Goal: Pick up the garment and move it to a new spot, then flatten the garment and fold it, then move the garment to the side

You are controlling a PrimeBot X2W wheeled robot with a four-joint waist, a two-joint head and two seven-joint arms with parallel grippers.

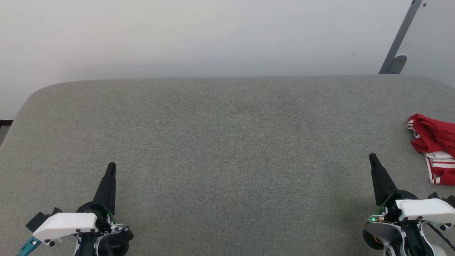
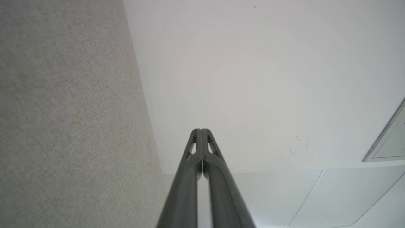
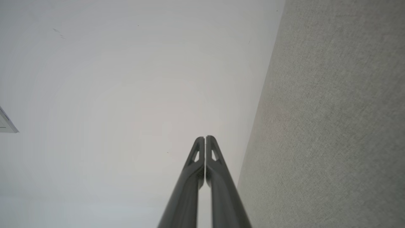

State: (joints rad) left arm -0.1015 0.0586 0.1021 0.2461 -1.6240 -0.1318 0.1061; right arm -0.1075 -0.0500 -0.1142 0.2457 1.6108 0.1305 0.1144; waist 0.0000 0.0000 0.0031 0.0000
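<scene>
Soft, crumpled red garment (image 1: 435,142) lies right of the right gripper (image 1: 373,157) on the grey woven surface (image 1: 227,142). That tapered gripper and the left gripper (image 1: 111,166) are pinched together, empty.

The garment (image 1: 435,142) lies on the desk (image 1: 227,142) at its right edge, midway between the near and far edges. The left claw (image 1: 111,166) is over the near left corner. The right claw (image 1: 372,157) is over the near right corner, near the garment but apart from it. A wall (image 1: 177,35) stands behind the far edge, and a metal bar (image 1: 400,39) slants up beyond the far right corner.
</scene>
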